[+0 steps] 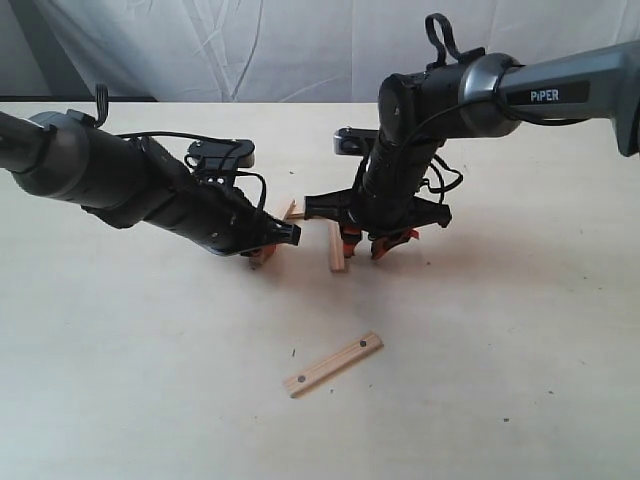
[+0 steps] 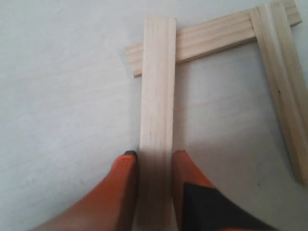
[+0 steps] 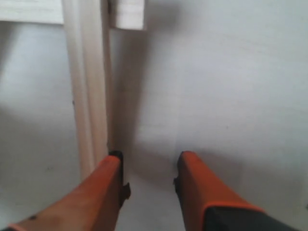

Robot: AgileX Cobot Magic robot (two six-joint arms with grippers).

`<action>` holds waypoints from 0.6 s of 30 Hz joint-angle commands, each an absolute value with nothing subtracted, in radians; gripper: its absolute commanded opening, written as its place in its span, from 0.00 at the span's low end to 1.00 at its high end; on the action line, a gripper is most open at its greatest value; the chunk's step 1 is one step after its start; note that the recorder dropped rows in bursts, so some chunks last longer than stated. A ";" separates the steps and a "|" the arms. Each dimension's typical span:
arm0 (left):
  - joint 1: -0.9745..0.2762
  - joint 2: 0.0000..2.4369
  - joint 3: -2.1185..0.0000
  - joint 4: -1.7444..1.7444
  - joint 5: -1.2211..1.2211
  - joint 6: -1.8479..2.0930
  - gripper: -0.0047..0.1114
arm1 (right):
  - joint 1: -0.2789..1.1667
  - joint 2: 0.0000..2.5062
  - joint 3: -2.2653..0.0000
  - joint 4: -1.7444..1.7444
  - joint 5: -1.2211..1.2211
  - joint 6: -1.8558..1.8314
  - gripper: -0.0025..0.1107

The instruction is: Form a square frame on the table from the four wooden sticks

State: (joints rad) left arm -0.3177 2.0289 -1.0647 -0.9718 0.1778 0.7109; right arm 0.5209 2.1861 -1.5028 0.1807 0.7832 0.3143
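The wide pale cream table (image 1: 520, 380) is bearing four pale flat wooden sticks. The left gripper (image 2: 155, 161) is clamping the first stick (image 2: 157, 96), its far end overlapping a second stick (image 2: 211, 36). The right gripper (image 3: 149, 161) is standing with jaws apart, holding nothing, one finger just beside the third stick (image 3: 89, 96). The fourth stick (image 1: 333, 364) is lying well apart from the others.

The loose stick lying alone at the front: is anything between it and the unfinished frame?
Nothing lies on the table between the loose stick and the frame. But the left gripper, shut on one side stick, and the open right gripper sit at the open side, where it probably has to go.
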 commanded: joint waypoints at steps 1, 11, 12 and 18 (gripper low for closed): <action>-0.323 2.040 -1.065 -0.971 0.181 0.709 0.25 | 0.519 2.181 -1.501 0.193 0.783 0.303 0.36; -0.323 2.040 -1.065 -0.971 0.181 0.709 0.25 | 0.519 2.181 -1.501 0.223 0.779 0.303 0.36; -0.323 2.040 -1.065 -0.971 0.181 0.709 0.25 | 0.519 2.181 -1.501 0.223 0.779 0.303 0.36; -0.323 2.040 -1.065 -0.971 0.186 0.709 0.27 | 0.517 2.169 -1.501 0.207 0.776 0.305 0.36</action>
